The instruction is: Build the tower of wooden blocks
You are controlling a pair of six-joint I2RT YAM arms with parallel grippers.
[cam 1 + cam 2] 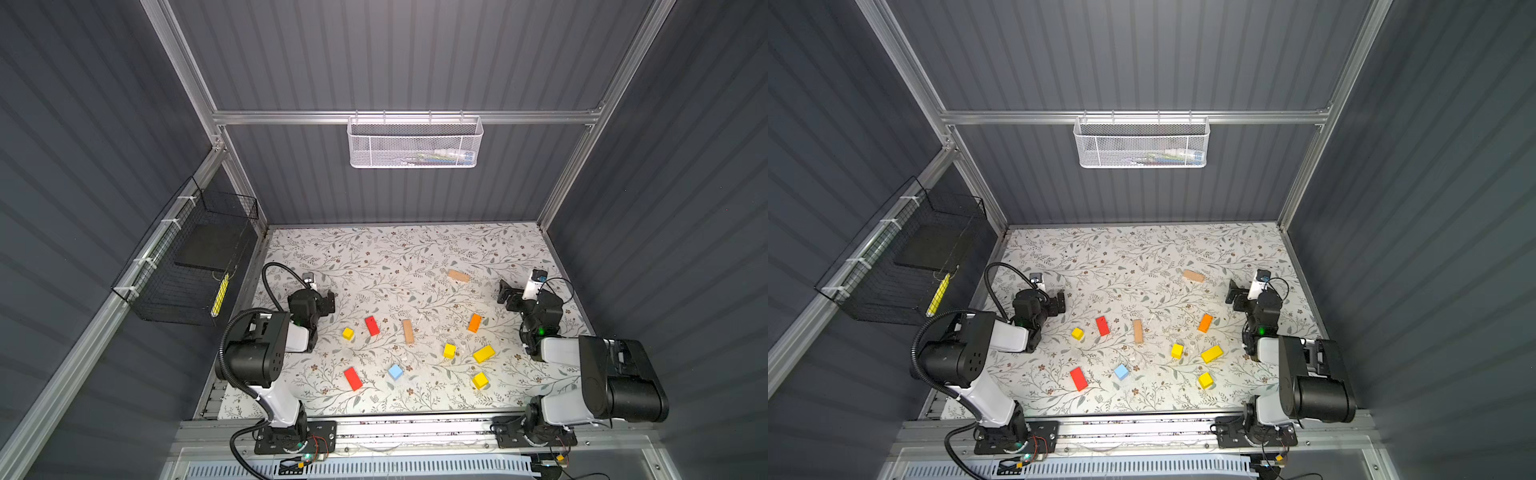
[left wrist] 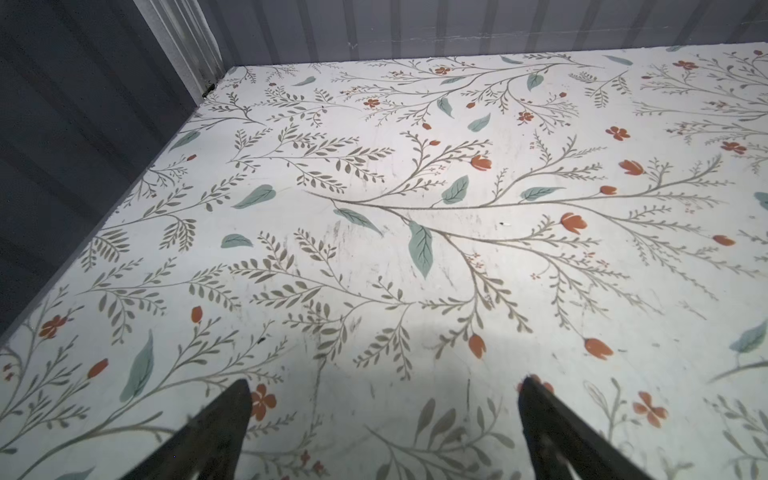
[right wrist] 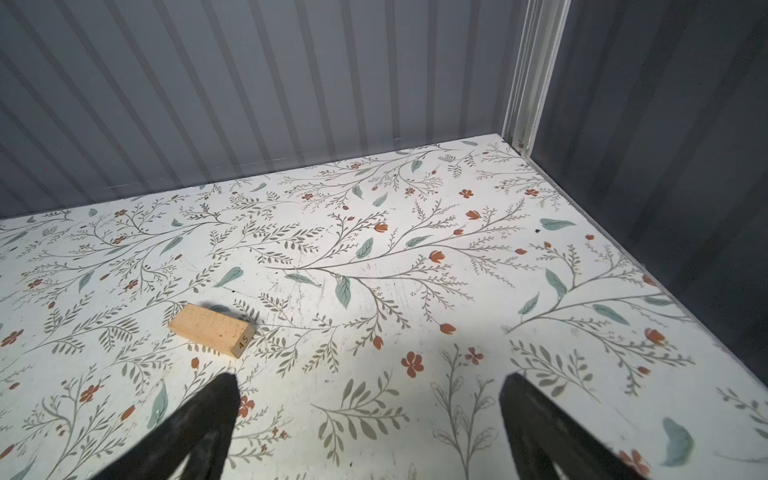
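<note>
The left gripper [image 1: 329,300] hangs low over the left side of the white floral-printed tabletop [image 1: 374,257]. In the left wrist view its dark fingers [image 2: 220,428] stand spread wide with only bare print between them. The right gripper [image 1: 505,296] hangs over the right side, equally spread and pinching nothing.

The wood blocks [image 1: 1177,350] lie singly and flat on the tabletop, apart from one another, mostly between the two arms and toward the front edge. Nearest the left gripper are a small yellow wooden cube [image 1: 348,333] and a red oblong wooden brick [image 1: 372,325], both in front of it and clear of its fingers. A bare tan oblong brick [image 1: 408,331] lies mid-table. An orange oblong brick [image 1: 474,323] lies near the right gripper, on its front side, with a second yellow cube [image 1: 449,350] and a yellow oblong brick [image 1: 483,353] farther forward. Closer to the front edge lie a second red brick [image 1: 353,378], a light-blue cube [image 1: 395,371] and a third yellow cube [image 1: 479,380].

A second tan brick [image 3: 212,329] lies alone farther back. In the right wrist view it sits just ahead of one right fingertip, outside the gap and not touching.
</note>
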